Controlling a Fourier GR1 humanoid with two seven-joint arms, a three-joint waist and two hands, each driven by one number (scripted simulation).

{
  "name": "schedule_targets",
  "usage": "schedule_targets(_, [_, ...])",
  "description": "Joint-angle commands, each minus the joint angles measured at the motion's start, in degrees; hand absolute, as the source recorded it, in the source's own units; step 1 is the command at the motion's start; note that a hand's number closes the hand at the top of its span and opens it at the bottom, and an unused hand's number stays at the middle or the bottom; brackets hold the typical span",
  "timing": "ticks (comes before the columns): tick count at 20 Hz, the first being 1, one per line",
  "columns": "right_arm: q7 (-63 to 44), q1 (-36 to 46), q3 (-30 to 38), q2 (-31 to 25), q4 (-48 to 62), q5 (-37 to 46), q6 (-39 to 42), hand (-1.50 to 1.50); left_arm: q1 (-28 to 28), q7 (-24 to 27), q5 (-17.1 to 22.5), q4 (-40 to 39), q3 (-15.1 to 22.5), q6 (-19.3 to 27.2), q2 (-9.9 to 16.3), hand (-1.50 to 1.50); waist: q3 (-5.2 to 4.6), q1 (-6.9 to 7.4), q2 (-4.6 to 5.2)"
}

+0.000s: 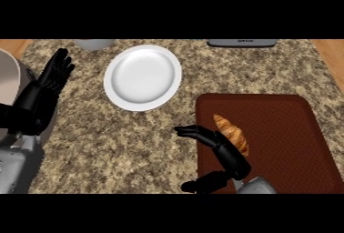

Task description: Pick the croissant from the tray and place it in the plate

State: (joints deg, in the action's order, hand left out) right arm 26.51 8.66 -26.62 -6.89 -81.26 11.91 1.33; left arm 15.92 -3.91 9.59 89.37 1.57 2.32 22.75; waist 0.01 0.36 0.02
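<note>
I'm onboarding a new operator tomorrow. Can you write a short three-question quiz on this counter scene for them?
1. True or false: the croissant already lies on the white plate.
2. Which hand is beside the croissant? A) the left hand B) the right hand C) both
3. Fill in: the croissant lies on the brown ____.

Key
1. False: it is on the tray, and the plate holds nothing.
2. B: the right hand is at the croissant's left side, at the tray's left edge, its fingers not closed round the croissant; the left hand rests open at the view's left.
3. tray
</note>
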Motion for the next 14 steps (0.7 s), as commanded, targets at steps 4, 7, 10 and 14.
schedule_targets(4, [-13.6, 4.9, 4.4, -6.9, -13.9, 3.5, 2.9, -1.50, -0.6, 1.3, -1.6, -1.6, -0.5, 0.6, -1.9, 0.00, -0.08, -0.91, -0.16])
schedule_targets(7, [-23.8, 7.4, 3.6, -12.9, -15.8, 9.7, 5.6, -1.50, -1.9, -0.4, -0.5, 1.3, -1.3, -0.8, 0.2, 0.00, -0.19, -0.76, -0.50])
schedule_targets(10, [-31.6, 8.6, 1.7, -19.6, -19.0, 14.4, 11.5, -1.50, -3.5, 0.2, -0.1, 1.3, -1.0, -0.8, -0.8, 0.00, -0.36, -1.17, -0.89])
schedule_targets(14, [-44.5, 14.9, -0.4, -21.4, -20.0, 14.8, 22.6, -1.50, -1.7, -0.6, -1.8, 2.2, -0.1, -0.6, -0.4, 0.00, -0.30, -0.51, -0.53])
